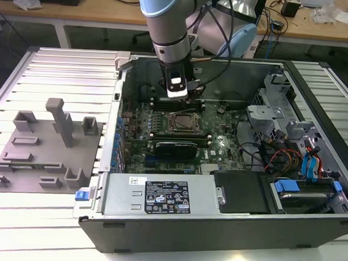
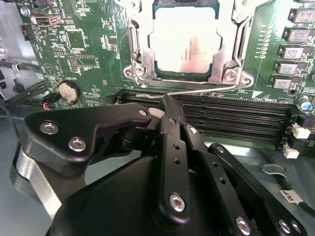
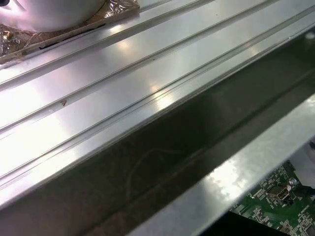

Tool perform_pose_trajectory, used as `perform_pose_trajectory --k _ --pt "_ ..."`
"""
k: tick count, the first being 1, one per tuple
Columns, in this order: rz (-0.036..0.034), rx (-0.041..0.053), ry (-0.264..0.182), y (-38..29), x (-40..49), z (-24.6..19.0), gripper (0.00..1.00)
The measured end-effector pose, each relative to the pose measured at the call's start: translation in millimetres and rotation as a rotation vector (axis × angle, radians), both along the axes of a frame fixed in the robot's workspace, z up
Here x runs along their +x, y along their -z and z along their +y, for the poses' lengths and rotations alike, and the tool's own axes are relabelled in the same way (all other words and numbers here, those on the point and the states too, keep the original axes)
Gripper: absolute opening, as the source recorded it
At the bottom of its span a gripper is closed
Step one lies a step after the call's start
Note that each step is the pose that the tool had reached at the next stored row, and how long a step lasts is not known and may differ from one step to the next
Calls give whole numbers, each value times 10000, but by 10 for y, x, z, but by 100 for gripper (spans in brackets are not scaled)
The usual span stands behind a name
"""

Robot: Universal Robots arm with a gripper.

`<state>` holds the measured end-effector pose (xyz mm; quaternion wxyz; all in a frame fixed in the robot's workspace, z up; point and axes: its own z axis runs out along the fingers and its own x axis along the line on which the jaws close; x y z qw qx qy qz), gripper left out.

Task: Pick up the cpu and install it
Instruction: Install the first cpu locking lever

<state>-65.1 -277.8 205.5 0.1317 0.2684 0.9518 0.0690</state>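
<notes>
The cpu (image 2: 184, 42), a square chip with a silvery-white top, lies in the motherboard socket (image 1: 183, 123) with the metal frame (image 2: 140, 54) down around its edges. A thin socket lever (image 2: 197, 90) runs along the side of the socket nearest my gripper. My gripper (image 2: 167, 104) hangs inside the open computer case, just beside the socket. Its black fingers (image 2: 173, 147) are shut together with nothing between them, and the tip sits at the end of the lever. In the exterior view the gripper (image 1: 179, 96) is just behind the socket, over the memory slots.
Black memory slots (image 2: 236, 118) lie between gripper and socket, with a coin battery (image 2: 68, 91) beside them. A grey plastic tray (image 1: 40, 148) stands outside the case on the exterior view's left. The power supply (image 1: 165, 196) lies along the front, and drive cages and cables (image 1: 289, 147) fill the right.
</notes>
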Motion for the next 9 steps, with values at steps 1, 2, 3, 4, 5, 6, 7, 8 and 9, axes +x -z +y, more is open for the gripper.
perform_pose_trajectory --k 1,2,3,4,5,6,7,8,9 --pt "-5 -6 2 2 0 -1 11" --pt "-9 -11 3 4 -1 -3 11" --pt "-17 -16 4 8 -1 -6 11" --pt "-25 -20 3 11 -1 -8 11" --pt "-31 -20 3 14 0 -9 11" --pt "-41 -21 1 19 0 -9 11" --pt "-59 -21 -1 28 1 -9 11" --pt "-70 -22 0 33 1 -10 11" --pt "-86 -24 2 42 0 -10 11"
